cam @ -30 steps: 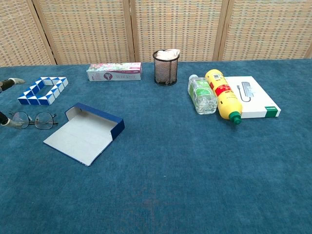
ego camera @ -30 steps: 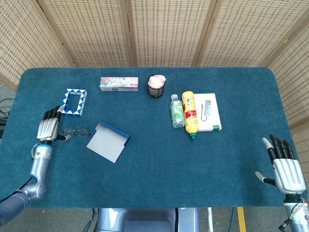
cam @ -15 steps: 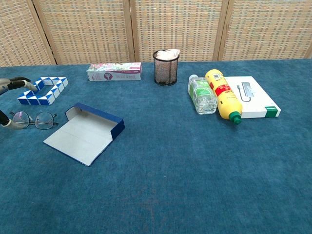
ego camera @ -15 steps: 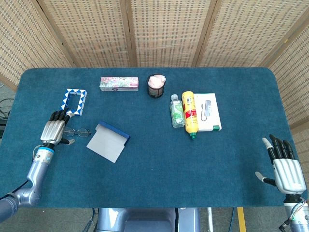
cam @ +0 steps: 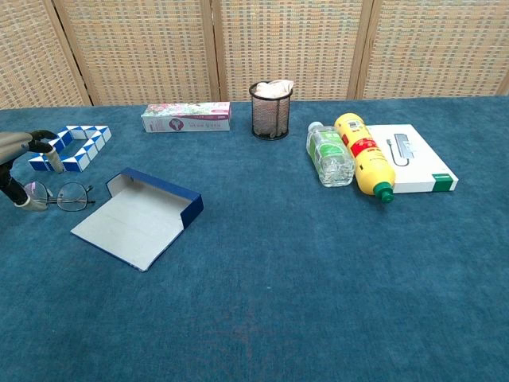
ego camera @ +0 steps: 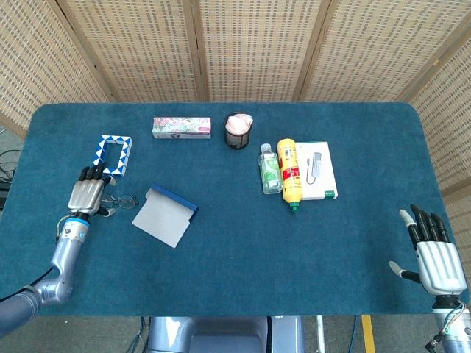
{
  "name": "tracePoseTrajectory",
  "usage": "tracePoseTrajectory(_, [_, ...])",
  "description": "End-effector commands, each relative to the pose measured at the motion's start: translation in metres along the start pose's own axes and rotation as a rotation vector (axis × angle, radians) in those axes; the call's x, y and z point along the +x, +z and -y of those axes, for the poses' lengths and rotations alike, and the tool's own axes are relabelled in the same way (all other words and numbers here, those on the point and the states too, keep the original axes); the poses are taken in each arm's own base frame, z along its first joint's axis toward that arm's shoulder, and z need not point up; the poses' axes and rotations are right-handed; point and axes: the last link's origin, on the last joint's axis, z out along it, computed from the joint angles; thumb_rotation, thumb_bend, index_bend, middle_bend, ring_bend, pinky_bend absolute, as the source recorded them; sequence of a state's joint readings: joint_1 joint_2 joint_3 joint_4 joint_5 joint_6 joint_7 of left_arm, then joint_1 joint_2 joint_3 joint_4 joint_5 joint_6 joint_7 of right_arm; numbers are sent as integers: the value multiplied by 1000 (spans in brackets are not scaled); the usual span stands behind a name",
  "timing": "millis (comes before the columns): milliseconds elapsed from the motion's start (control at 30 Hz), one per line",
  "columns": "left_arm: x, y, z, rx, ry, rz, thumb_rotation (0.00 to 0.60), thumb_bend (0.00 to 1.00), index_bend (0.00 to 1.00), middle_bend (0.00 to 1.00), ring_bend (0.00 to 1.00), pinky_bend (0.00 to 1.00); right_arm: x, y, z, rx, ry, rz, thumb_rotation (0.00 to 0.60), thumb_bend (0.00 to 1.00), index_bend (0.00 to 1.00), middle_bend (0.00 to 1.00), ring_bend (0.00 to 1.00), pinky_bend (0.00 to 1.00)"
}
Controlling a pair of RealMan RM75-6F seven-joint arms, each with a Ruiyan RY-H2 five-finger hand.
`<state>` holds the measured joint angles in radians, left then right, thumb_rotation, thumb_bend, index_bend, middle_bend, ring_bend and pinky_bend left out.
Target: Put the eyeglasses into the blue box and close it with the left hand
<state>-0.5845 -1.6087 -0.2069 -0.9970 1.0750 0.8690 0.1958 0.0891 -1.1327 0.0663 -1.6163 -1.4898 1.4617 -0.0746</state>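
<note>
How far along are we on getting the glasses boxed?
Nothing is finished. The eyeglasses lie on the table, outside the blue box, which sits open with its lid flat. In hand: the left hand hovers over the glasses' left end, fingers apart, no grasp visible. The right hand hovers open at the table's near right corner. Left to do: grasp, place inside, close the lid.

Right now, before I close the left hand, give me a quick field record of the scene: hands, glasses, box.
left hand: over the left end of the eyeglasses, fingers apart, grasp not confirmed
right hand: open, at the table's near right corner, holding nothing
eyeglasses: flat on the table, left of the blue box
blue box: open, lid laid flat, empty
</note>
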Motion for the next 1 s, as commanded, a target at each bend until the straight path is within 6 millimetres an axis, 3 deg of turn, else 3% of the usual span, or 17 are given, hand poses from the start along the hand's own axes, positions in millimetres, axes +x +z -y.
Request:
tracePoseTrajectory(33, [-6, 4, -4, -7, -17, 9, 600, 155, 410, 0, 0, 0, 0, 0, 0, -1, 3, 1, 600, 53, 0, 0, 0, 0])
tracePoseTrajectory(467, [-13, 8, -3, -1, -16, 16, 600, 286, 485, 0, 0, 0, 0, 0, 0, -1, 5, 3, 600, 53, 0, 0, 0, 0])
tracePoseTrajectory(800, [-17, 8, -4, 0, -6, 33, 600, 314, 506, 0, 0, 0, 0, 0, 0, -2, 6, 2, 600, 53, 0, 0, 0, 0])
tracePoseTrajectory(1000, [-18, 7, -2, 5, 0, 37, 600, 445, 577, 0, 0, 0, 0, 0, 0, -2, 8, 2, 600, 53, 0, 0, 0, 0])
